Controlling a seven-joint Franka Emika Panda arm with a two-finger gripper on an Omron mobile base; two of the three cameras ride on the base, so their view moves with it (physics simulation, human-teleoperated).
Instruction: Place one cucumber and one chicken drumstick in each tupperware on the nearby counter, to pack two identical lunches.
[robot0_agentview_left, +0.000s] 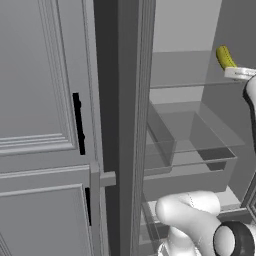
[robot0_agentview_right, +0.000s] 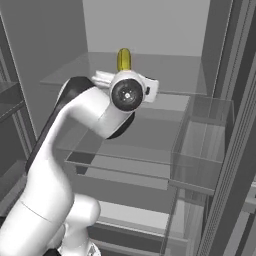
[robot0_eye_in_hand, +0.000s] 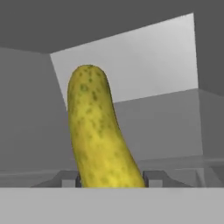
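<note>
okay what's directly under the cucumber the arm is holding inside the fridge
The cucumber sticks up from the gripper, whose fingers flank its base. Below is a glass shelf; the cucumber's lower end is hidden.

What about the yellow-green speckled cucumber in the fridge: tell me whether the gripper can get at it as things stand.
Yes, it seems so: the yellow-green speckled cucumber already stands between the two dark fingertips of the gripper, nothing between them; whether they press on it can't be told.
</note>
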